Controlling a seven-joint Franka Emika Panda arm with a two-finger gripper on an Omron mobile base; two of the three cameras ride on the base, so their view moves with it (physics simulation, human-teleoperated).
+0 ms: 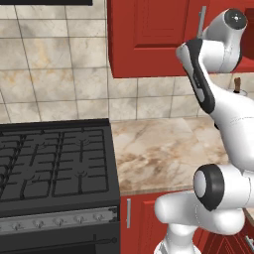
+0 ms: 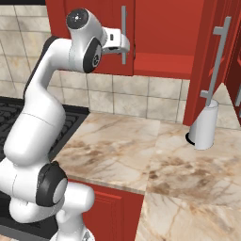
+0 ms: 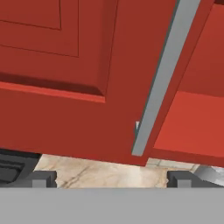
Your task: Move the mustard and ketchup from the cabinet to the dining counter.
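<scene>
Beside cabinet handle, gripper wide open.

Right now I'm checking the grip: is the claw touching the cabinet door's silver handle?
Apart. In the hand view the handle ends above and between the two claw fingertips, with counter visible between; the claw stands wide open around nothing.

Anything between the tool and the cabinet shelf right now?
Yes: the glossy red panelled cabinet door with its silver bar handle stands before the open tool. The red shelf shows beside the door's edge; no bottles visible on it.
</scene>
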